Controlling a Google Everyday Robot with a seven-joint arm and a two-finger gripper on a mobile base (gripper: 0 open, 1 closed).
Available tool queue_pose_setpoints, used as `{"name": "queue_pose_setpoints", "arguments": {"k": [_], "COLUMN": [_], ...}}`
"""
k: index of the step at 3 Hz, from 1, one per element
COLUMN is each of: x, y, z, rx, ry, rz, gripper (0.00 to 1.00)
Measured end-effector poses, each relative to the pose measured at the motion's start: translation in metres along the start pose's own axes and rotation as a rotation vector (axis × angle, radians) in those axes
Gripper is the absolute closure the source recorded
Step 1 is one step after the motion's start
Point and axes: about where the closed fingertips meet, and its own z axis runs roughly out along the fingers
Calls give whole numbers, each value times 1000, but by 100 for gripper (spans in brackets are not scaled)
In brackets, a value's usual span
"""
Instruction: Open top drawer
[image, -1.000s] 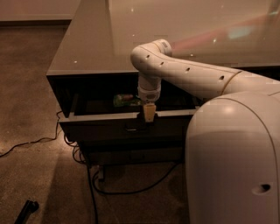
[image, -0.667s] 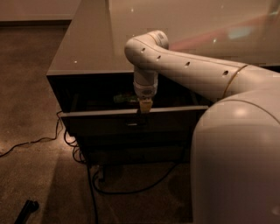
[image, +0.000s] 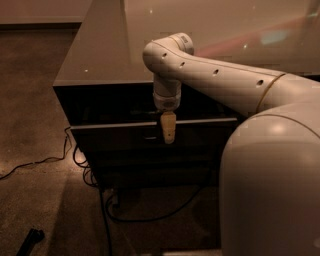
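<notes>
- One gripper (image: 168, 128) hangs straight down from the wrist, just before the front edge of the desk (image: 100, 60), near the middle of its width. It shows as a single pale tan shape, and I cannot tell if its jaws are spread or pressed together.
- Its tip reaches below the pale upper rim of the top drawer (image: 120, 140). If the gripper touches the rim or only hangs before it, I cannot tell.
- This drawer sits directly under the desk top. Its dark front stands a little forward of the desk's front edge, and a dark gap shows above the rim.
- Above the gripper, the white arm (image: 220, 80) bends over the front edge of the desk top and runs to the right, to the robot's large white body (image: 272, 190) in the lower right corner.
- Below the desk, black cables (image: 150, 217) lie on the brown carpet (image: 30, 100); one of them runs out to the left.
- A small dark object (image: 31, 239) lies on the carpet at the lower left.
</notes>
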Motion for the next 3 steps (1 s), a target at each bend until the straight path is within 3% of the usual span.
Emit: {"name": "queue_pose_setpoints", "arguments": {"k": [1, 3], "x": [1, 12], "y": [-2, 18], "z": [14, 52], "rx": [-13, -76], "ry": [-41, -137], "rz": [-12, -24], "gripper": [0, 0]}}
